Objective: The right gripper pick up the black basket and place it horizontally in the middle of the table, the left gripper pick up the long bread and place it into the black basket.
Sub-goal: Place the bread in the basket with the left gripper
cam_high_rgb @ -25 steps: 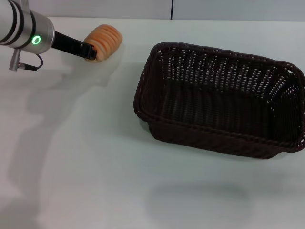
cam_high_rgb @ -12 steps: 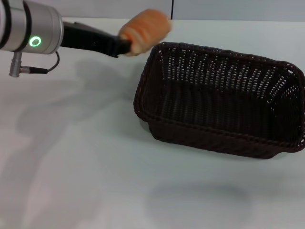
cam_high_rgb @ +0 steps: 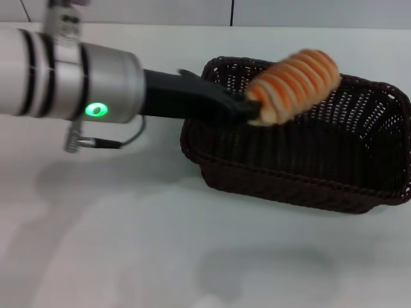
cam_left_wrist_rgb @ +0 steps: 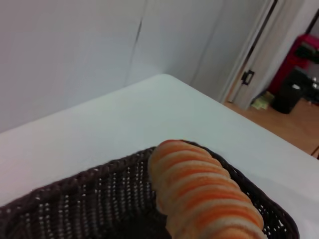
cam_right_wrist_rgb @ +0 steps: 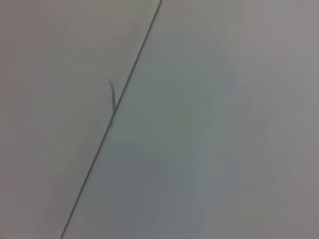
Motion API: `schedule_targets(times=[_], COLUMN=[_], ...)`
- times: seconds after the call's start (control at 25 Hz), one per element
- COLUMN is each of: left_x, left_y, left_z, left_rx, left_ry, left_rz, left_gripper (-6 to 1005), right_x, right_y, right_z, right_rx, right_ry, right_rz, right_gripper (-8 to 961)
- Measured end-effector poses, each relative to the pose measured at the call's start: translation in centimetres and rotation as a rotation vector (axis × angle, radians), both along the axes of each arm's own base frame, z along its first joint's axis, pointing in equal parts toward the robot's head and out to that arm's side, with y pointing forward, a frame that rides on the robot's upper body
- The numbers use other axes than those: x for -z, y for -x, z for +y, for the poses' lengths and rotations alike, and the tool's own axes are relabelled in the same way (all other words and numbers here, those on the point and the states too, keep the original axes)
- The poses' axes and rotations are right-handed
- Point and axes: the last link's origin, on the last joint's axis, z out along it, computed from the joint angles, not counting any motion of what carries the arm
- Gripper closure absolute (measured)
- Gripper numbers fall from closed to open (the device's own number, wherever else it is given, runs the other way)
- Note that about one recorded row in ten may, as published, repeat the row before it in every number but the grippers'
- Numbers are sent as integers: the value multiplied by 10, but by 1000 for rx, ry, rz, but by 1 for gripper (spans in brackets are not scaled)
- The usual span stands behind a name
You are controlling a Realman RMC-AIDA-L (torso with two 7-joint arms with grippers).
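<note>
The table (cam_high_rgb: 128,256) is a bare white top, and the basket (cam_high_rgb: 302,179) sits on it at about three o'clock from the centre of the head view, lying lengthwise and open side up, so the basket half of the task looks done. The left arm reaches in from nine o'clock, its green ring lit, and the left gripper (cam_high_rgb: 247,110) is clamped on one end of the bread (cam_high_rgb: 295,83), holding it in the air above the basket's far-left part, with the loaf slanting up toward one o'clock. The left wrist view shows the bread (cam_left_wrist_rgb: 204,189) over the woven interior, its far end close to the rim at the corner. The right gripper is not in any picture; its wrist camera sees only a blank pale surface with a thin dark line. The step in hand appears to be the carry and lowering of the bread. The main risk is the one-ended hold: the loaf hangs out past the fingers, so it could pivot or slip if the arm jerks. A release from this height might let it bounce or come to rest propped against the sloped wall. If the arm lowers without moving further inward, the black fingers or the loaf could catch the braided rim at ten o'clock and drag the light basket out of place. Nothing else stands on the table, and nothing blocks the way down except that rim.
</note>
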Motion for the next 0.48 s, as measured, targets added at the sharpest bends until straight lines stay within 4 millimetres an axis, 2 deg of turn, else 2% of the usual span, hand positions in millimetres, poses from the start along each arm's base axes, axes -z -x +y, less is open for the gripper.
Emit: schedule_targets(times=[0.2, 0.48], left_x=[25, 29], left_y=[-3, -7], left_z=[18, 21], left_rx=[11, 40], left_ry=[27, 13], left_rz=[8, 4], left_gripper=[843, 847], right_x=[1, 4], right_y=[2, 2], right_z=[-3, -5], right_rx=[-4, -5], right_ry=[5, 12], right_rz=[-1, 2], right_gripper=[380, 380])
